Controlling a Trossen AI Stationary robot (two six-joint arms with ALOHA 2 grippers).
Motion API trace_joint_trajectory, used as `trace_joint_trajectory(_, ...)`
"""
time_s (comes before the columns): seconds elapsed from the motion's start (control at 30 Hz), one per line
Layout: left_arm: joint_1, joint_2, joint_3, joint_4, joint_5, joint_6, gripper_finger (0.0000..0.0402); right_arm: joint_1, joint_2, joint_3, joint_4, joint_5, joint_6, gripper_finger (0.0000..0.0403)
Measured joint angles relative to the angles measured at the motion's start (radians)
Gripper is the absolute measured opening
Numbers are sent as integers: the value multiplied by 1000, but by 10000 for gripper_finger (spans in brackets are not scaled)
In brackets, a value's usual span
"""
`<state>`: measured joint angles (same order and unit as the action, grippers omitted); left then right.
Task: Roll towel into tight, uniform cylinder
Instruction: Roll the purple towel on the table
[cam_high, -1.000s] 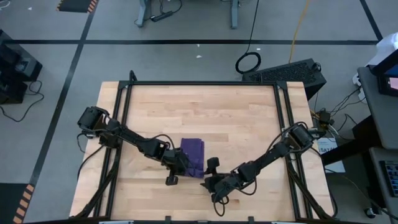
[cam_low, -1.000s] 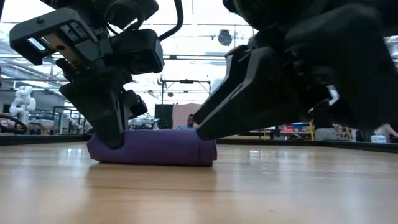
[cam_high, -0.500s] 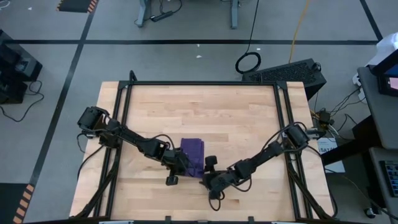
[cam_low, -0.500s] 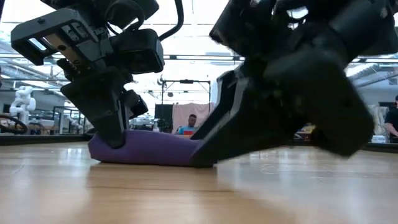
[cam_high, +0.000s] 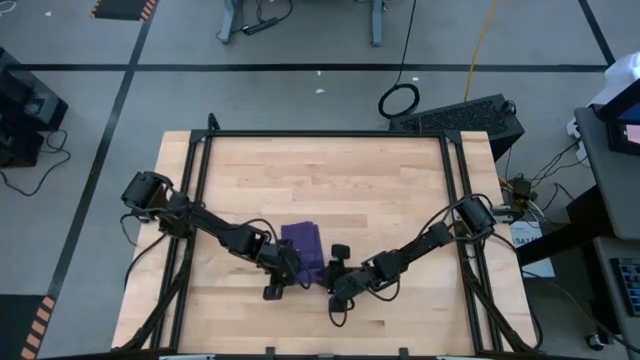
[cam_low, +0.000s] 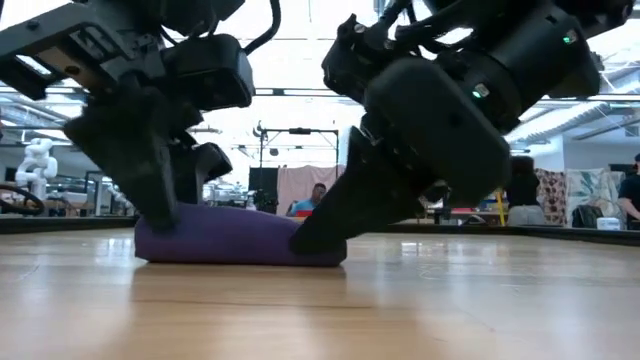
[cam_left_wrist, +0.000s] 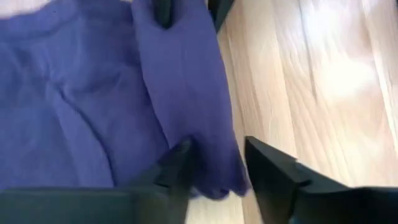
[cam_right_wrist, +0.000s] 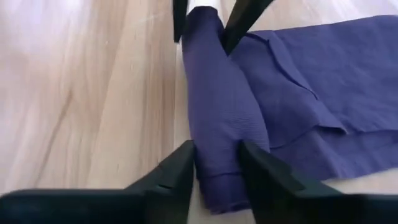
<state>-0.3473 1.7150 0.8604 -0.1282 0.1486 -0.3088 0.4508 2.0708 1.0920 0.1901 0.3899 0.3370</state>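
Observation:
The purple towel (cam_high: 302, 250) lies on the wooden table, left of centre toward the near edge. Its near part is rolled into a roll (cam_right_wrist: 217, 106) and the rest lies flat (cam_right_wrist: 323, 81) toward the far side. My left gripper (cam_left_wrist: 214, 165) is open at the roll's left end, one finger on each side. My right gripper (cam_right_wrist: 217, 171) is shut on the roll's right end. In the low view the two grippers stand at the two ends of the towel (cam_low: 230, 240). My left gripper has a finger (cam_left_wrist: 180, 162) on each side of the roll's left end (cam_left_wrist: 214, 177); I cannot tell whether they touch the cloth. My right gripper pinches the roll's right end (cam_right_wrist: 219, 177) between its two fingers (cam_right_wrist: 180, 168). They come slanting down from the table's right and lie along the roll. The roll rests on the table.
Black frame rails (cam_high: 325, 133) run round the tabletop. Bare wood (cam_high: 330, 180) lies on the far side of the towel. In the low view, a person (cam_low: 318, 197) sits in the room beyond the table.
My right gripper has gone toward the table's left and a little down, onto the towel's right end, and has rolled about its own axis. The towel stays on the table.

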Motion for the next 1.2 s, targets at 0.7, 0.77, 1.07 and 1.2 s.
trace_joint_trajectory(0.7, -281, -71, 1, 18, -502, 38, 235, -90, -3, -2, 27, -420, 447, 45)
trace_joint_trajectory(0.77, -308, -46, 1, 14, -565, 59, 235, -106, -3, -2, 32, -463, 494, 46)
trace_joint_trajectory(1.07, -359, 44, 1, 27, -639, 97, 234, -165, -1, -2, 44, -601, 595, 47)
trace_joint_trajectory(1.2, -355, 86, 1, 48, -650, 135, 218, -180, -1, -2, 44, -616, 614, 47)
